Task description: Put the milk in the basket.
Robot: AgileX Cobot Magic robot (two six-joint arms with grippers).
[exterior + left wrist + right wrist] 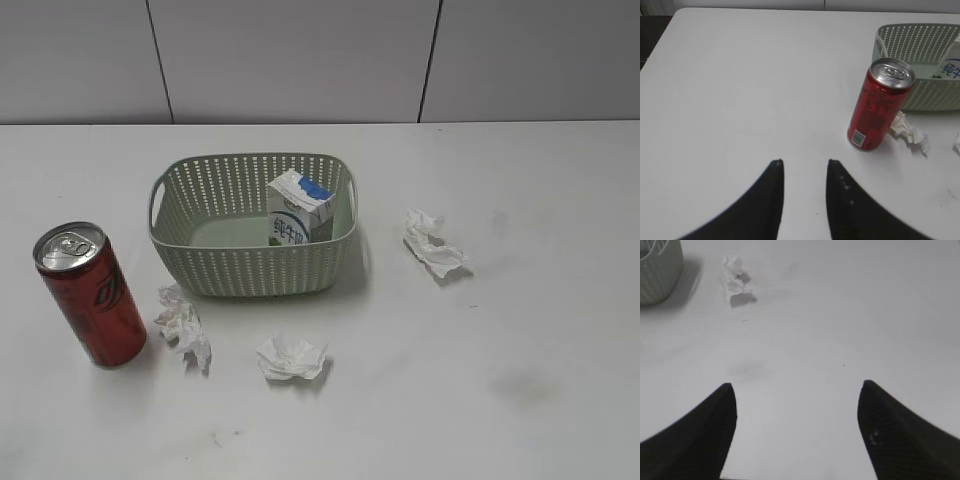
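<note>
Even, bright overhead light; soft shadows.
The basket and red can cast faint shadows to their right on the white table. The right gripper's fingers look blurred and dark; the can's top glints.

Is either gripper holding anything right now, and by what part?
Nothing is held. The left gripper and right gripper are both open over bare table; the milk carton sits in the basket.
</note>
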